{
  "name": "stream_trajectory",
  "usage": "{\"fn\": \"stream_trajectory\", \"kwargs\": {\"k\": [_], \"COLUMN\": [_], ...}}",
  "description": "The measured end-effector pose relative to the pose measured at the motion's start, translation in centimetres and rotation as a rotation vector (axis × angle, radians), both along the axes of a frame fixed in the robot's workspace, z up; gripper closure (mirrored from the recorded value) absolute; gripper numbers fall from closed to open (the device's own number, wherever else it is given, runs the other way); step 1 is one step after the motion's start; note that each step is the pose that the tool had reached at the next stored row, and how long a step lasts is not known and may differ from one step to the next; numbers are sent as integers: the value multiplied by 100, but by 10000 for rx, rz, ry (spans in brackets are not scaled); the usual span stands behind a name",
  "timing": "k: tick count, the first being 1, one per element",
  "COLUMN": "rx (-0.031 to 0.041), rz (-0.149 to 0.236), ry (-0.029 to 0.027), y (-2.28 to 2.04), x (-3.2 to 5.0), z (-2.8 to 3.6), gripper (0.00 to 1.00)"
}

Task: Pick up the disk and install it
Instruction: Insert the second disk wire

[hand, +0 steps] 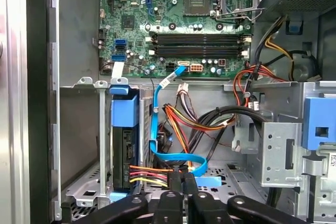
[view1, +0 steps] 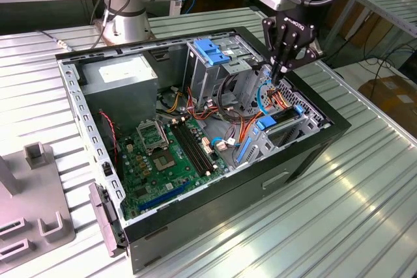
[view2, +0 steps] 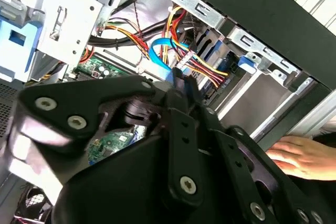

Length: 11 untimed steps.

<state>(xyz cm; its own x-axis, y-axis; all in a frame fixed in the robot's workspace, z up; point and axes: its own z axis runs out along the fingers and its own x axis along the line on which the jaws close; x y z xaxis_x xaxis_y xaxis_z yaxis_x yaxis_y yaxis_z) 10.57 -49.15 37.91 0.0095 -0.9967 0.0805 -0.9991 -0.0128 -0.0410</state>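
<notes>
In the exterior view, my gripper [view1: 275, 77] hangs inside the open computer case [view1: 313, 154], in the upper right of the frame, with its fingers drawn together to a point; the disk [view1: 281, 116] lies just below it toward the exterior view's right, edge-up in its bay between blue rails, so I judge it seated.

In the second wrist view, my gripper [view2: 181, 87] sits right against the blue data cable [view2: 160, 56]; I cannot tell whether the cable is pinched or merely touched. A person's hand [view2: 307, 156] rests on the outside of the case, and I should keep my motion small and well inside the walls.

In the first wrist view, my gripper [hand: 182, 179] is clenched, tips meeting beside the loop of the blue data cable [hand: 155, 124]; the disk [hand: 125, 153] stands in the bay near them, with yellow and red wires [hand: 149, 174] running to its end. To do this well, I judge I must stay square to the bay, avoid dragging the wires, and not lean on the motherboard [hand: 173, 19].
</notes>
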Motion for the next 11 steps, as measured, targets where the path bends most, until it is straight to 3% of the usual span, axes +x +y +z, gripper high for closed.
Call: {"fn": "stream_trajectory", "kwargs": {"k": [2, 7, 9, 11], "rx": [-73, -255, -302, -354], "rz": [0, 0, 0, 0], "ry": [-7, -26, -27, -30], "y": [0, 0, 0, 0], "x": [0, 0, 0, 0], "z": [-3, -9, -13, -20], "gripper": [89, 89, 82, 82]}}
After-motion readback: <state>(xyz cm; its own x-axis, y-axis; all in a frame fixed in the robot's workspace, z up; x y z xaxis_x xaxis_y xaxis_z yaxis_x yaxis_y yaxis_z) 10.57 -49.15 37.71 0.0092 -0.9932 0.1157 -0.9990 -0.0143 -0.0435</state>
